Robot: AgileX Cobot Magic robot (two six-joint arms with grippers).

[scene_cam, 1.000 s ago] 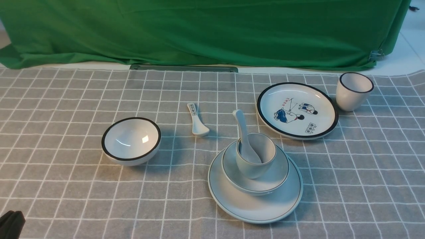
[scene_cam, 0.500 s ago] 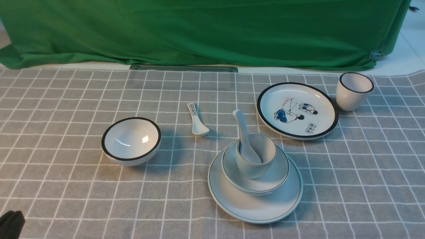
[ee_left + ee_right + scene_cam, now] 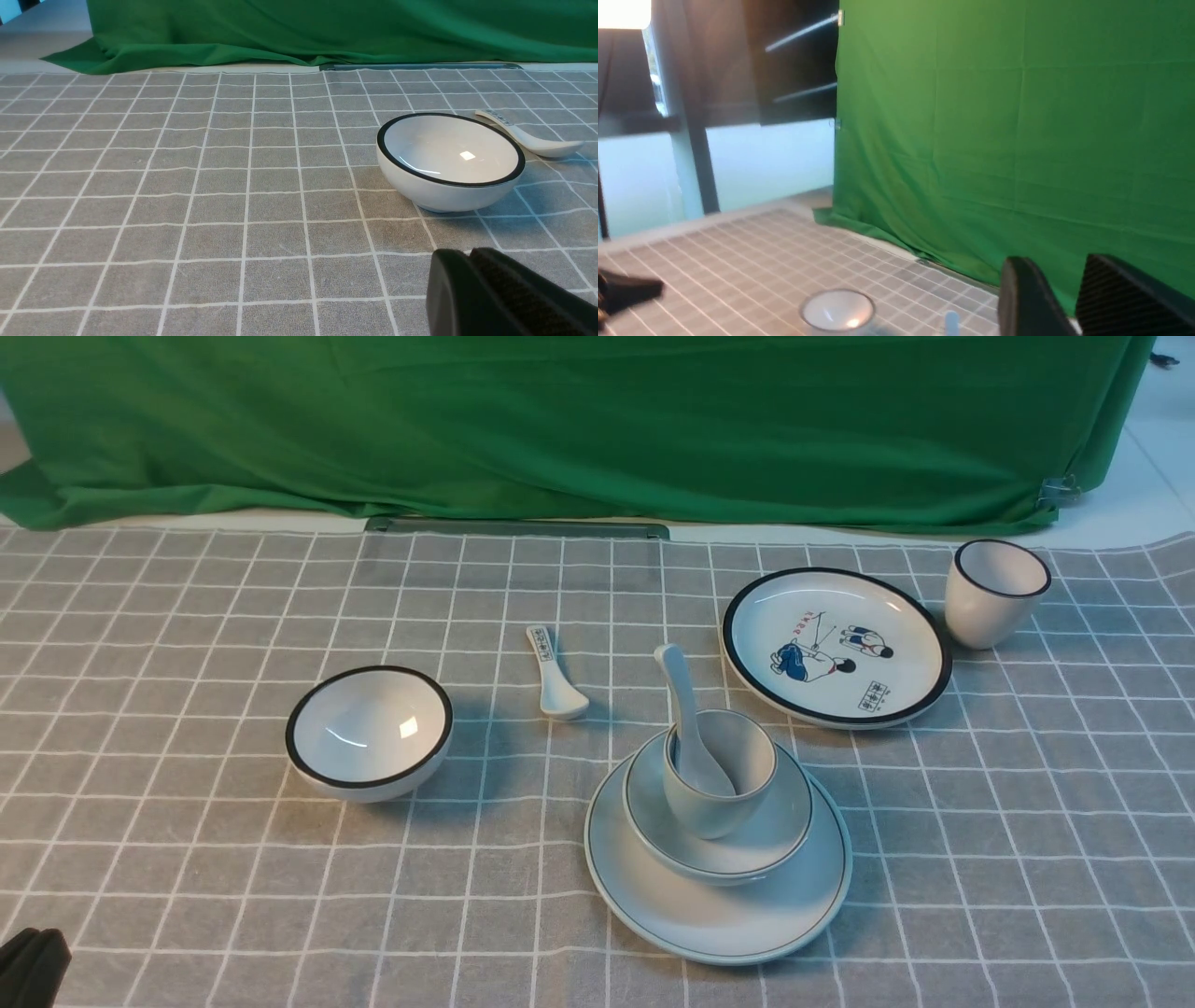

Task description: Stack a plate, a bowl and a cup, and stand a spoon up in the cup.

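Two plates: a plain plate (image 3: 719, 919) near the cloth's front edge and a cartoon plate (image 3: 836, 646) toward the back right corner. Two bowls: a thin-rimmed bowl (image 3: 719, 845) on the plain plate and a black-rimmed bowl (image 3: 370, 732) left of centre. Two cups: a pale cup (image 3: 719, 773) in the thin-rimmed bowl and a black-rimmed cup (image 3: 995, 593) by the back right corner. Two spoons: a long spoon (image 3: 686, 719) standing in the pale cup and a short spoon (image 3: 555, 674) lying mid-cloth. Eight pieces of tableware in all, four stacked, four single.
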